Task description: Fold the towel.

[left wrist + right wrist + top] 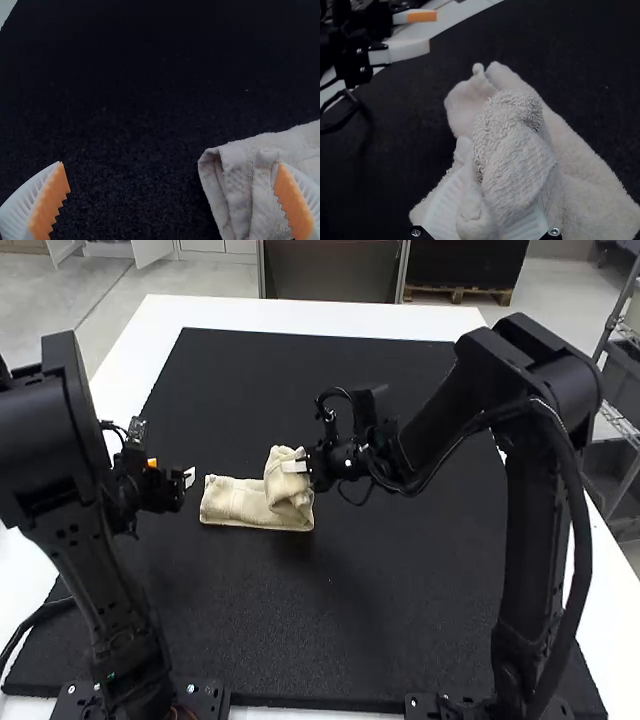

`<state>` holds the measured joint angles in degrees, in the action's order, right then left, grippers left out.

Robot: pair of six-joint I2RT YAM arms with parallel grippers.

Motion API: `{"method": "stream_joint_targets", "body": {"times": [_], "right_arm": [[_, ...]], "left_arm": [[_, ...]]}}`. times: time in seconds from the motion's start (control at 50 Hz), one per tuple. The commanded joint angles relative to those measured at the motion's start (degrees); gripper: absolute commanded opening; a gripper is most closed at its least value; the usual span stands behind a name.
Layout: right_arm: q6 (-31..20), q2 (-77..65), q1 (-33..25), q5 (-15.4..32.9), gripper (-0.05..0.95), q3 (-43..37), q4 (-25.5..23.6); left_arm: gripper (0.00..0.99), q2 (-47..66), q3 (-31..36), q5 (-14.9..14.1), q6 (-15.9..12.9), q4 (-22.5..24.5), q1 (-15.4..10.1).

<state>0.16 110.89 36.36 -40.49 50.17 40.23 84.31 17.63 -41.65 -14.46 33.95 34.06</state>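
Note:
The cream towel (238,502) lies as a narrow folded strip on the black mat, its right end raised and bunched where my right gripper (298,466) is shut on it. In the right wrist view, towel cloth (512,150) bulges up between the fingers of my right gripper (487,215). My left gripper (175,480) stands just left of the strip's left end. In the left wrist view my left gripper (172,200) is wide open, one finger over the layered end of the towel (240,185), the other over bare mat.
The black mat (330,620) covers most of the white table (300,315). The right arm reaches across the mat's right half, and the left arm stands along its left edge.

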Motion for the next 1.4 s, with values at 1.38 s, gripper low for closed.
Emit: {"method": "stream_joint_targets", "body": {"times": [1.38], "right_arm": [[2.4, 9.4, 5.7, 0.5, 0.0, 12.8, 0.5]], "left_arm": [[0.957, -8.9, -3.0, -1.7, 3.1, -0.1, -0.5]]}}
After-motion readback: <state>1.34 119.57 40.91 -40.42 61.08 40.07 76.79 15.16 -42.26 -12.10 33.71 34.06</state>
